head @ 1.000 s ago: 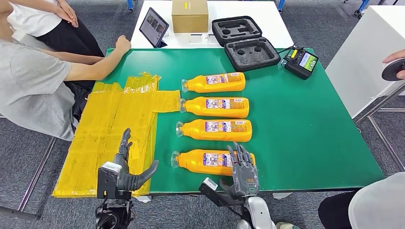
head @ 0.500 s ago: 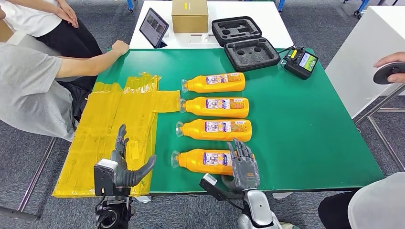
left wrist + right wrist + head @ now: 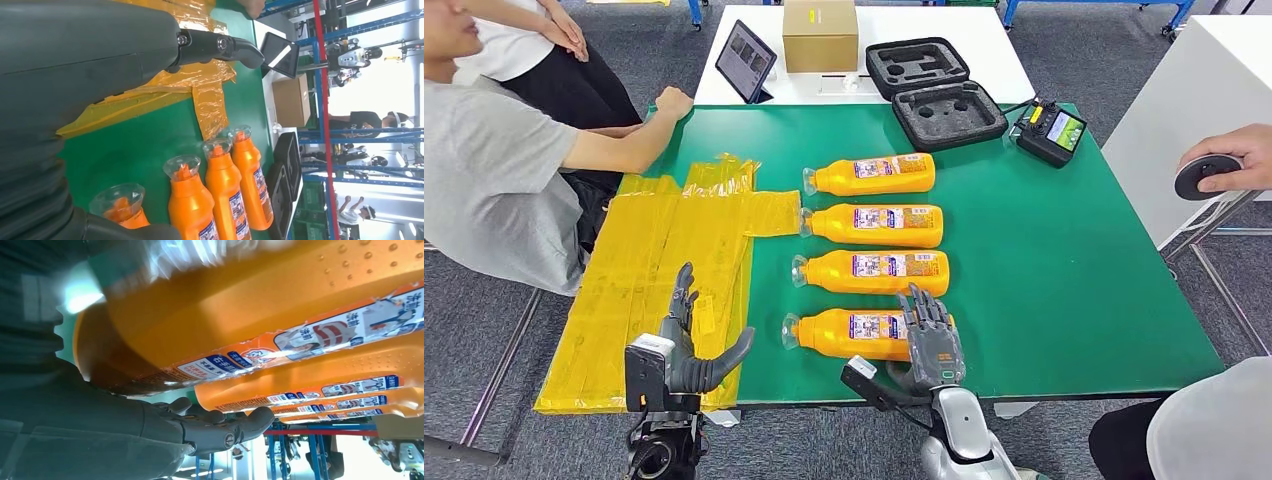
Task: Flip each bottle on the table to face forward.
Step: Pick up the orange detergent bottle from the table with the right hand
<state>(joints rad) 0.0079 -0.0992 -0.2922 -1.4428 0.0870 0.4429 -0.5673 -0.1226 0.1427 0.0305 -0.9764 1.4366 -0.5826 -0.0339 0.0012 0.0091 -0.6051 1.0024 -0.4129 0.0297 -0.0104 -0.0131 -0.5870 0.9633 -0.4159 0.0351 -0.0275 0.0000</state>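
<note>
Several orange bottles lie in a row on the green table (image 3: 1064, 260), clear caps to the left, labels facing up. The nearest bottle (image 3: 849, 335) is by the table's front edge, with another (image 3: 874, 272) just behind it. My right hand (image 3: 929, 340) rests on the nearest bottle's base end with its fingers spread over the top. Up close in the right wrist view, that bottle (image 3: 250, 305) lies against the right hand (image 3: 150, 435). My left hand (image 3: 686, 345) hovers open over the yellow sheet, apart from the bottles; the left wrist view shows its fingers (image 3: 220, 46) and the bottle caps (image 3: 182, 167).
A crinkled yellow plastic sheet (image 3: 664, 260) covers the table's left part. A person's arm (image 3: 624, 140) rests on the far left corner. A tablet (image 3: 746, 58), a cardboard box (image 3: 820, 33), a black foam case (image 3: 939, 85) and a controller (image 3: 1051, 130) are at the back.
My right hand has slid a little further onto the nearest bottle's base end. At the right edge, the person's hand with a round black thing has come further into view.
</note>
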